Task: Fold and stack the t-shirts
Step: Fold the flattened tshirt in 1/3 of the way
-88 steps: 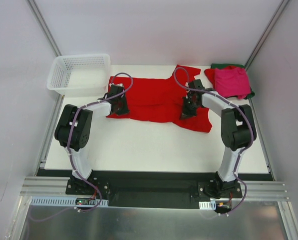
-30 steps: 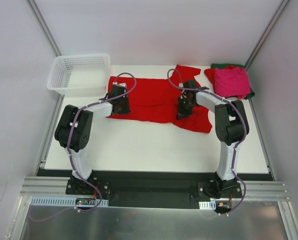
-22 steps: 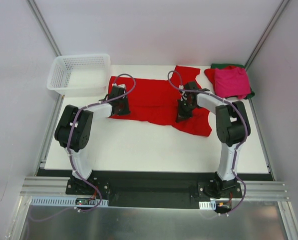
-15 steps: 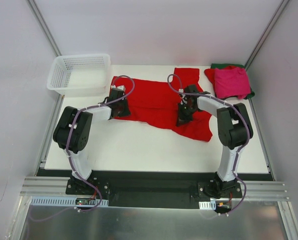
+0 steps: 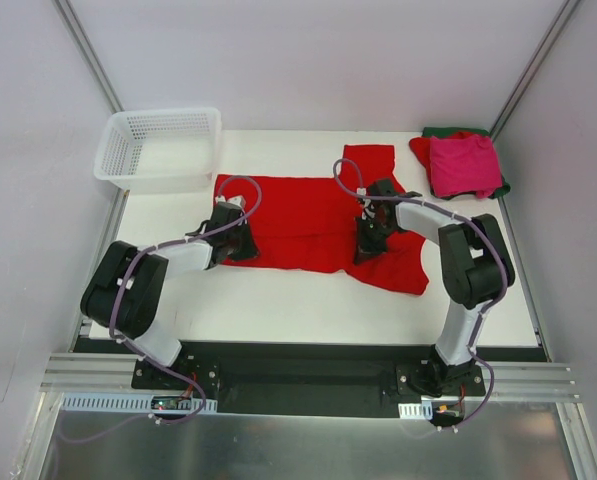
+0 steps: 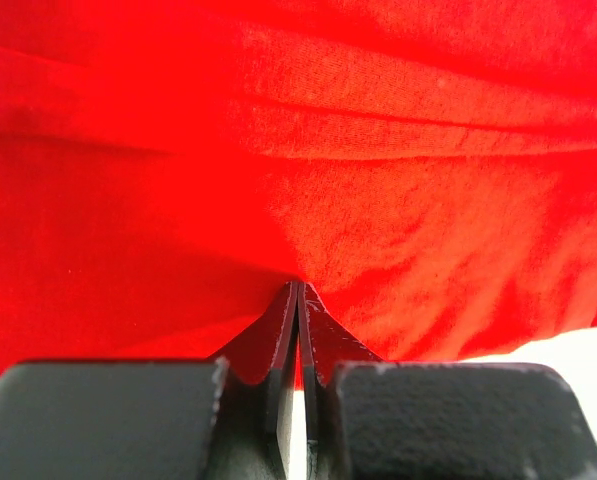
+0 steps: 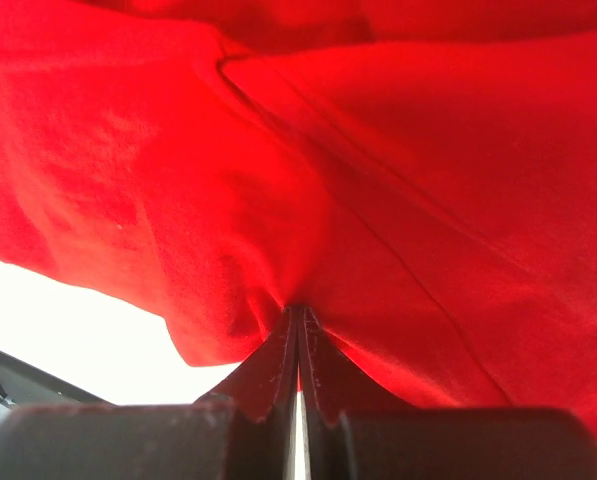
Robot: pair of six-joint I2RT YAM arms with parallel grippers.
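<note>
T-shirt (image 5: pixel 298 205), red, pinched by both fingers (image 6: pixel 275 338), seemingly

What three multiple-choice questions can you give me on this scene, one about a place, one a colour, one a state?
1. Where is the white basket? A far right corner; B far left corner; C between the arm bases.
2. Colour atop the folded pile? A magenta-pink; B blue; C white.
3. The left gripper and right gripper are? A open, hovering; B holding the basket; C shut on the red t-shirt.
B, it sits far left; A, pink lies uppermost; C, wrist views show fingers pinched on red cloth.
</note>
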